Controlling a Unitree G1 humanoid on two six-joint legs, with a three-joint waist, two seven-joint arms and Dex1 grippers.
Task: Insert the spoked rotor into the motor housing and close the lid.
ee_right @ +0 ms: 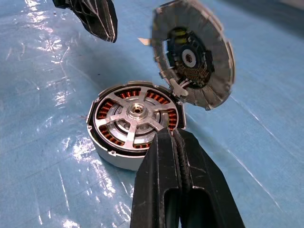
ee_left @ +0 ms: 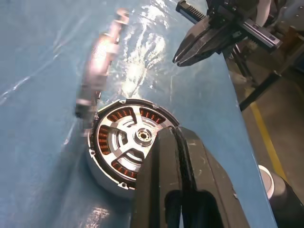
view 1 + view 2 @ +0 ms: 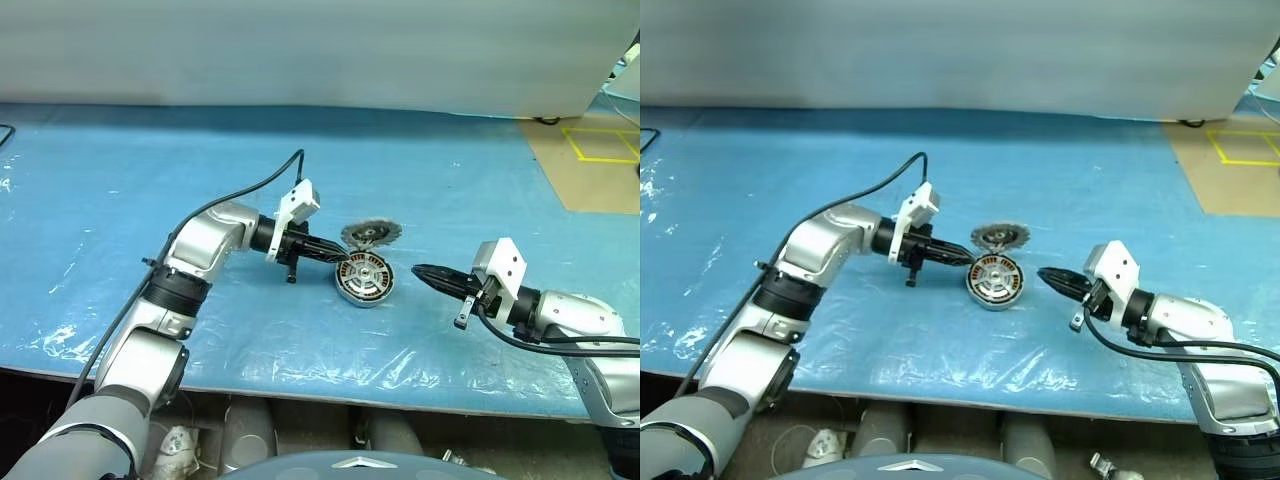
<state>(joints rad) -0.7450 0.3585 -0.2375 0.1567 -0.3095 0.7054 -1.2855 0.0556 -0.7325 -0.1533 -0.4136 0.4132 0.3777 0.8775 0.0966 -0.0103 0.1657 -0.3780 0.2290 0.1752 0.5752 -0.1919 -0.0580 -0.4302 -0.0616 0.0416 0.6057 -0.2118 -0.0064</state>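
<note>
Ribbed lid [image 1: 194, 57] leans, seemingly tilted, beside copper-wound housing [image 1: 135, 123]; both grippers pressed together.

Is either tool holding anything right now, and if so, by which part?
Nothing is held. The left tool and right tool are both shut on nothing, near the housing; the lid stands tilted at its edge.

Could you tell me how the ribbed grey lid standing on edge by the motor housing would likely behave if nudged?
The round ribbed grey lid stands tilted on its rim against the squat silver motor housing, so a nudge would probably tip it. Being a disc, it might also roll. It looks like rigid metal, and the small wires at its base could snag.
</note>
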